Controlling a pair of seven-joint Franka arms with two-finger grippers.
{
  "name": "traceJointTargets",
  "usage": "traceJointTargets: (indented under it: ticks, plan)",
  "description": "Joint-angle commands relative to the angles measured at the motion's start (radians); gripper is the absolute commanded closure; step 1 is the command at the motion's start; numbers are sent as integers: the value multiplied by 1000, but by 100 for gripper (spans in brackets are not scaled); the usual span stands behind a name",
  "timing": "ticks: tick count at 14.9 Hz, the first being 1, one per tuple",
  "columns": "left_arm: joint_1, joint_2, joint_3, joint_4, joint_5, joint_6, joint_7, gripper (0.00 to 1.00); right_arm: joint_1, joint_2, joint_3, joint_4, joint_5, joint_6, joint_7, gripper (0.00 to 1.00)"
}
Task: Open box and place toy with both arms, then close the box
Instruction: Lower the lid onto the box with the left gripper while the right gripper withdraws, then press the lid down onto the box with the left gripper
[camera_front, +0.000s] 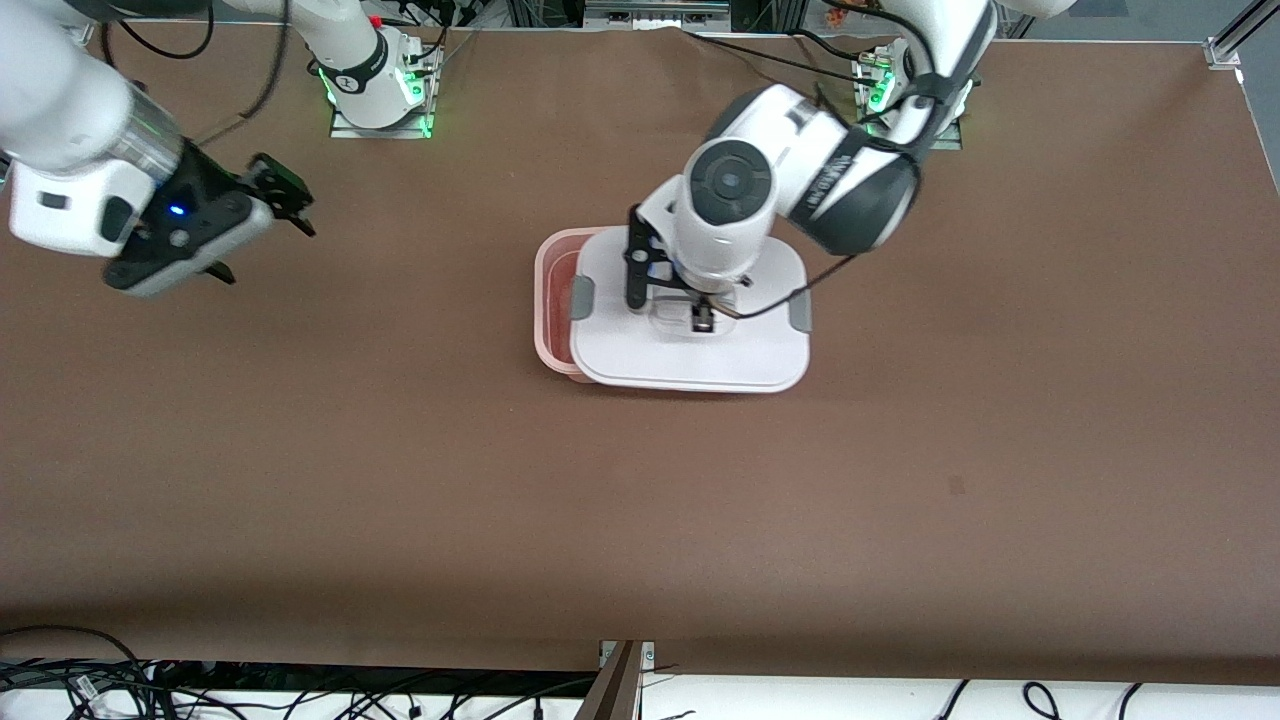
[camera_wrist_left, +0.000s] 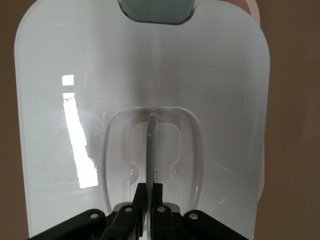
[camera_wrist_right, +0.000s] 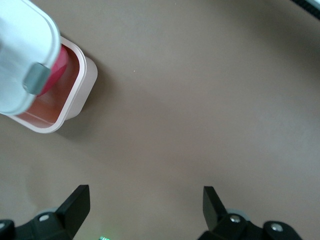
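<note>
**Lid held half over the box**

Left gripper (camera_front: 702, 318) clamped shut on the clear centre handle (camera_wrist_left: 151, 145) of the white lid (camera_front: 690, 345), sitting skewed over the pink box (camera_front: 553, 300) mid-surface, the end toward the right arm uncovered. Hot-pink toy (camera_wrist_right: 59, 65) peeking out inside the box under the lid. Right gripper (camera_front: 262, 215) moving up over bare surface (camera_front: 400, 480) at its own end, jaws wide apart, holding nothing.

I see even, soft overhead light on the brown worktop (camera_front: 400, 480), with only faint shadows beside the box (camera_front: 556, 300). In my left wrist view, bright window-shaped glare streaks the white lid (camera_wrist_left: 210, 90). The right claw's (camera_wrist_right: 145, 210) fingertips look sharp, though close to the lens.
</note>
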Motion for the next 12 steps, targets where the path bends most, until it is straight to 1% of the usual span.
traceJointTargets:
  ticks: [1, 2, 4, 5, 7, 9, 10, 11, 12]
  plan:
    - [-45, 23, 18, 10, -5, 39, -46, 100, -90, -103, 89, -118, 9, 12, 96, 0]
    - [-45, 38, 18, 11, -5, 58, -48, 100, -133, -115, 116, -139, 8, 4, 127, 0]
    - [-67, 57, 18, 13, -6, 72, -54, 100, -212, -134, 191, -153, 0, 4, 176, 0]
    - [-84, 60, 19, 13, -7, 72, -71, 100, -266, -134, 241, -153, 0, 3, 178, 0]
    - [-88, 60, 20, 12, -5, 72, -112, 100, -409, -149, 371, -164, 0, -1, 178, 0]
    - [-90, 58, 20, 8, -5, 70, -143, 100, -513, -163, 470, -191, -4, 12, 180, 0]
    - [-99, 57, 20, 8, -5, 66, -180, 100, -555, -162, 510, -191, -6, 13, 181, 0]
    - [-105, 57, 20, 8, -5, 63, -201, 100, -573, -157, 531, -190, -14, 13, 190, 0]
    - [-105, 57, 21, 7, -3, 61, -207, 100, -578, -151, 539, -182, -30, 15, 218, 0]
